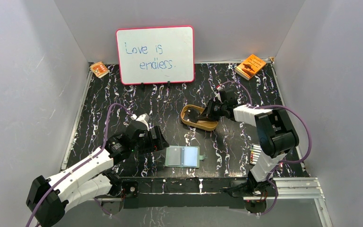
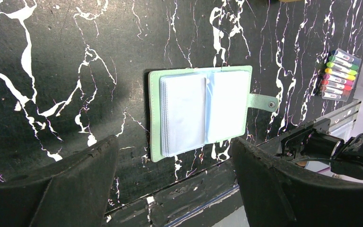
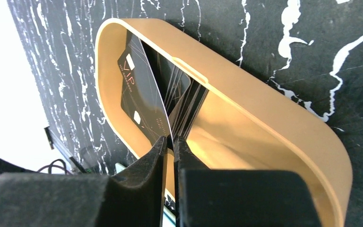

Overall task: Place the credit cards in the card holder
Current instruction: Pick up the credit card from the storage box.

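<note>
The card holder (image 1: 183, 156) lies open near the front edge, pale blue pockets up; it also shows in the left wrist view (image 2: 201, 109). My left gripper (image 1: 157, 139) hovers just left of it, open and empty, fingers wide apart (image 2: 172, 156). Dark credit cards (image 3: 144, 94) stand on edge in the tan-gold oval tray (image 1: 194, 123). My right gripper (image 1: 211, 109) reaches into the tray (image 3: 274, 113) and is shut on the edge of one black card (image 3: 170, 139).
A whiteboard (image 1: 155, 54) stands at the back. Orange booklets lie at the back left (image 1: 99, 69) and back right (image 1: 250, 65). A pack of coloured markers (image 1: 255, 154) lies at the front right, also seen from the left wrist (image 2: 339, 74).
</note>
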